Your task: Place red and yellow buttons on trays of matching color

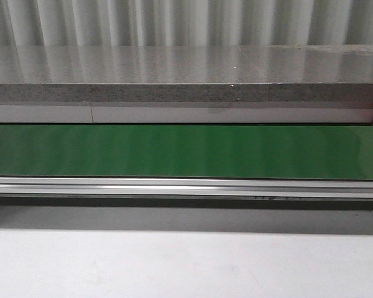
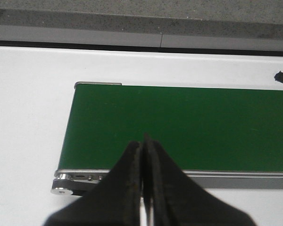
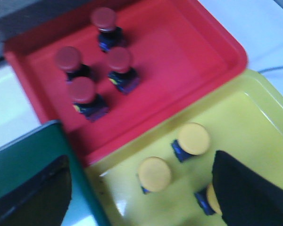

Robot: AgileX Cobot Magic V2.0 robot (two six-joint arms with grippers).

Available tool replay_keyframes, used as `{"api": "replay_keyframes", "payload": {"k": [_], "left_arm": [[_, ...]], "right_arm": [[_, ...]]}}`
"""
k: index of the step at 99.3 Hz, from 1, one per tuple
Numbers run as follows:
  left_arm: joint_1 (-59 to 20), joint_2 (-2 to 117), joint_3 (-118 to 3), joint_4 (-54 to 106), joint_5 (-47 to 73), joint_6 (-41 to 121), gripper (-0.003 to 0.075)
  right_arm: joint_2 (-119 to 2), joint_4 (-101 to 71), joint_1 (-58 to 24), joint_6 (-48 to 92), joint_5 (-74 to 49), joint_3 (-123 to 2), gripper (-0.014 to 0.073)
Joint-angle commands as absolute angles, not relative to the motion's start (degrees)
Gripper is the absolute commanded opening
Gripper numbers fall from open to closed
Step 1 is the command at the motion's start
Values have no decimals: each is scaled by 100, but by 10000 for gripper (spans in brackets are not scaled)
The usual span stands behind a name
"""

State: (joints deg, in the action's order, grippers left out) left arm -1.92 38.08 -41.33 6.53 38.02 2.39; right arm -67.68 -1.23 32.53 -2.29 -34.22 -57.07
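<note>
My right gripper (image 3: 141,197) hangs spread wide over the yellow tray (image 3: 254,122), holding nothing. Three yellow buttons (image 3: 194,138) stand near the tray's edge bordering the red tray (image 3: 188,61), where four red buttons (image 3: 119,60) cluster. My left gripper (image 2: 144,155) is pressed closed over the green conveyor belt's (image 2: 188,127) end.

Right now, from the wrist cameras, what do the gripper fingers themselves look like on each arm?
Only fingers show; no arm appears in the front view. The left gripper has two matte black, wedge-shaped fingers tapering to narrow tips, their inner edges slightly worn. The right gripper shows two similar dark black fingers, blurred, with broad flat faces. No cables, labels or markings are visible on either.
</note>
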Motion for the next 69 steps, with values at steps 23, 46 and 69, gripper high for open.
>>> {"api": "replay_keyframes", "payload": {"k": [23, 46, 69], "left_arm": [[-237, 3794, -4299, 736, 3384, 226, -19], [-237, 3794, -4299, 736, 3384, 226, -19], [-237, 3794, -4299, 736, 3384, 226, -19]], "right_arm": [[-5707, -102, 1590, 0, -3166, -5881, 584], [-5132, -102, 778, 322, -3352, -5749, 355], [-4564, -102, 444, 447, -3200, -5092, -67]]}}
